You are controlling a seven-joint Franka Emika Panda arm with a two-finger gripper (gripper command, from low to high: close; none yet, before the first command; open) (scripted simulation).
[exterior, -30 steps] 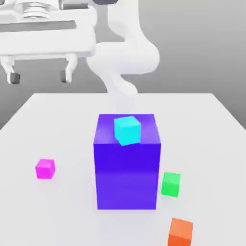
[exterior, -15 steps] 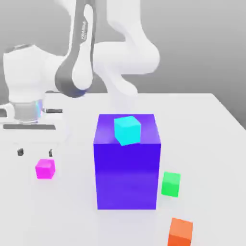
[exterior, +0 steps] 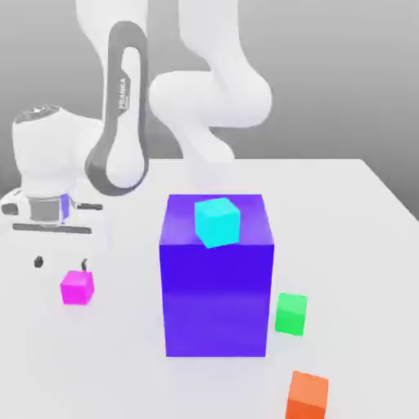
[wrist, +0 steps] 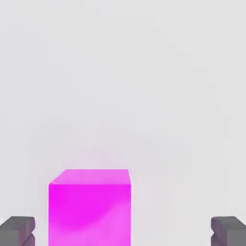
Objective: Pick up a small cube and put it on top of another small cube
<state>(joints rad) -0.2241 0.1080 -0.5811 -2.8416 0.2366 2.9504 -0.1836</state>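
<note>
The small magenta cube point(exterior: 77, 287) rests on the white table point(exterior: 344, 213) at the exterior view's left. My gripper point(exterior: 61, 263) hangs low just above and slightly behind it, open, with its dark fingertips point(exterior: 38, 262) spread wide and nothing between them. In the hand view the magenta cube point(wrist: 90, 206) lies between the two pads point(wrist: 17, 230), nearer one of them, and touches neither. The small green cube point(exterior: 290, 313) sits on the table to the right of the big blue-violet cube point(exterior: 217, 286).
A cyan cube point(exterior: 217, 221) lies on top of the big blue-violet cube in the middle of the table. An orange cube point(exterior: 308, 395) sits near the front edge at the right. The white arm point(exterior: 209, 98) rises behind the big cube.
The hand has come down from high at the upper left to just above the table by the magenta cube. Its fingers stayed open. No cube has moved.
</note>
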